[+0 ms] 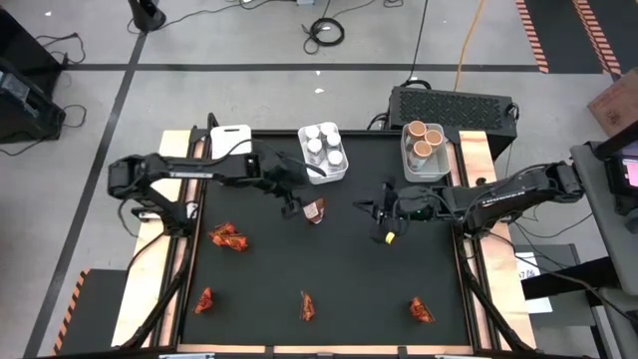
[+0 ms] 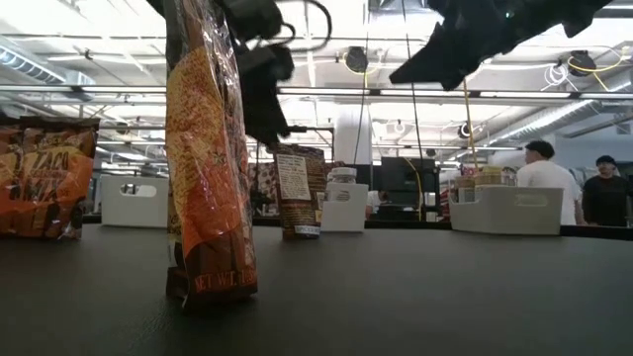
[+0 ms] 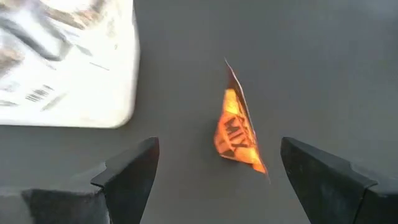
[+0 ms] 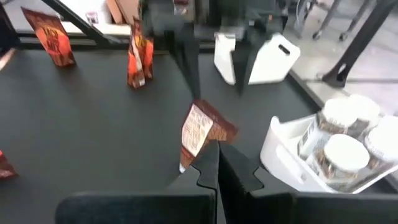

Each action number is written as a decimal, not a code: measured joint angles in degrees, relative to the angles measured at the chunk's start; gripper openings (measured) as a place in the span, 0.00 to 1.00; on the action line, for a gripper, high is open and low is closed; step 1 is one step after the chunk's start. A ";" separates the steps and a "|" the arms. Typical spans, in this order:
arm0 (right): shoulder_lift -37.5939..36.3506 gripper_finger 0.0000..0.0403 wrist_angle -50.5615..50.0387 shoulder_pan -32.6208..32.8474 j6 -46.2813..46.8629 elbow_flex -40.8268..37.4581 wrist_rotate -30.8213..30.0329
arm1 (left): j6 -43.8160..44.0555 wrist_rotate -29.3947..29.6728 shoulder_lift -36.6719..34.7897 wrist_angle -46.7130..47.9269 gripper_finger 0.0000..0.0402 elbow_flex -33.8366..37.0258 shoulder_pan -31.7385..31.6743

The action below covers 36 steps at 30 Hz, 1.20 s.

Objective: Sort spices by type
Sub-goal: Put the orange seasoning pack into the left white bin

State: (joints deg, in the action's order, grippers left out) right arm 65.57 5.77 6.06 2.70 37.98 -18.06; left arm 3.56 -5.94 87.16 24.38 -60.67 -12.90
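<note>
We see the left tool (image 1: 296, 202) with its fingers spread wide, hovering directly over a red-orange crinkly foil sachet (image 1: 315, 210) that stands upright on the black desk (image 1: 329, 269), untouched between the two fingers. Just behind this tool sits a white rectangular plastic bin (image 1: 324, 175) packed with small clear jars with white lids (image 1: 321, 145). The right tool (image 1: 385, 212) is fully closed and empty, across the sachet from the left tool.
</note>
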 joint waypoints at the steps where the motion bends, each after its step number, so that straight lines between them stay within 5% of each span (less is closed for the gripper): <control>1: -0.46 0.00 0.10 -0.02 -0.68 0.02 0.00 | -0.43 -1.32 1.16 -0.08 0.84 -0.25 -0.17; 16: -2.45 0.00 0.06 -3.69 -7.05 0.02 -0.05 | -2.56 -4.12 8.24 -6.54 0.80 -0.36 -0.35; 23: -2.41 0.00 0.05 -5.36 -8.10 0.02 -0.04 | -4.30 -3.87 8.22 -7.04 0.54 -0.36 -1.23; 31: -2.39 0.00 0.03 -5.75 -8.13 0.02 -0.04 | -6.94 -3.75 7.58 -6.54 0.07 -0.36 -1.99; 36: -2.37 0.00 -0.14 -5.75 -8.13 0.02 -0.04 | -7.77 -3.75 5.58 -4.15 0.02 -1.07 -2.39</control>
State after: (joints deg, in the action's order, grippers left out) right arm 63.20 5.62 0.32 -5.43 38.00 -18.11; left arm -4.22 -9.69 92.74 20.23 -61.74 -15.30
